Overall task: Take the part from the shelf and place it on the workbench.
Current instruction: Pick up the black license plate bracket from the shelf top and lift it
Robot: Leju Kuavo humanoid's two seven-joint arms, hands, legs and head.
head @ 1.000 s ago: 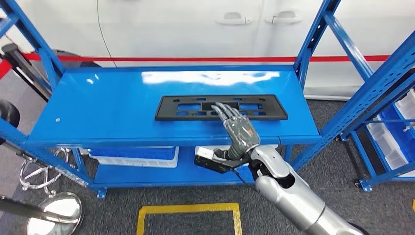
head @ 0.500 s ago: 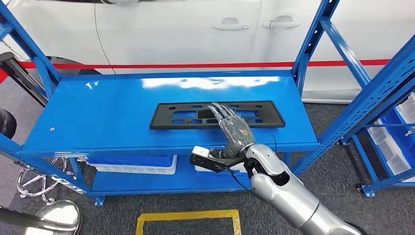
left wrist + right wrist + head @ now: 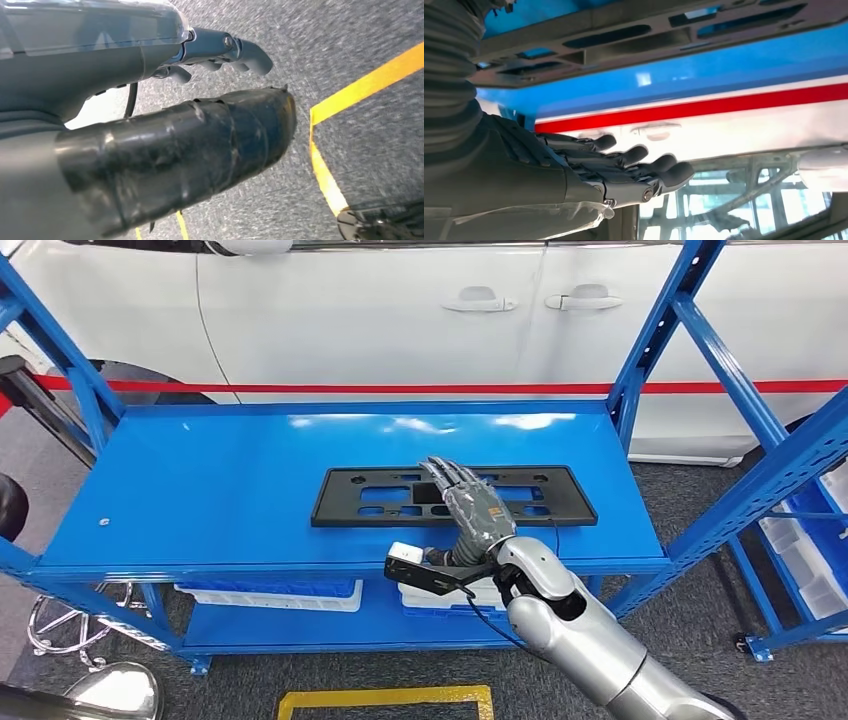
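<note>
The part [image 3: 360, 496] is a long flat black plate with cut-outs, lying flat on the blue top shelf [image 3: 220, 480] near its front edge. My right hand [image 3: 472, 505] stretches out over the plate's middle, palm down and fingers straight and apart. The right wrist view shows the part [image 3: 624, 37] with a gap of blue surface between it and my right hand [image 3: 589, 165], which holds nothing. My left hand [image 3: 175, 125] hangs over grey carpet with its thumb straight and its fingers loosely bent, holding nothing.
White bins [image 3: 270, 590] sit on the lower shelf. Blue uprights frame the shelf, and a second blue rack [image 3: 790, 470] stands at the right. A white car [image 3: 400, 310] is behind. Yellow floor tape [image 3: 385, 698] marks the carpet in front.
The whole picture has shifted, so the camera moved. My right hand stays stretched over the middle of the part, and the part lies where it was on the shelf.
</note>
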